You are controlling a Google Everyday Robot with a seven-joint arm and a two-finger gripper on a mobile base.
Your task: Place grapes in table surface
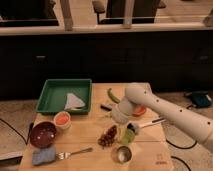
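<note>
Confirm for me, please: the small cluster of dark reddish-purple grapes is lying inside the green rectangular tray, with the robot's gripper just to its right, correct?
Not quite. In the camera view, the small cluster of dark reddish-purple grapes lies on the light tan wooden tabletop, not inside the green rectangular tray, which holds only a white piece of paper. The rest stands: the gripper is just to the right of the grapes, open.

so the arm (170, 112) is all smooth off-white, a chunky tube with a fat rounded joint just above the grapes (108, 136). There's a row of small dark dots along its shell. The gripper (125, 134), right beside the grapes, is off-white too.
</note>
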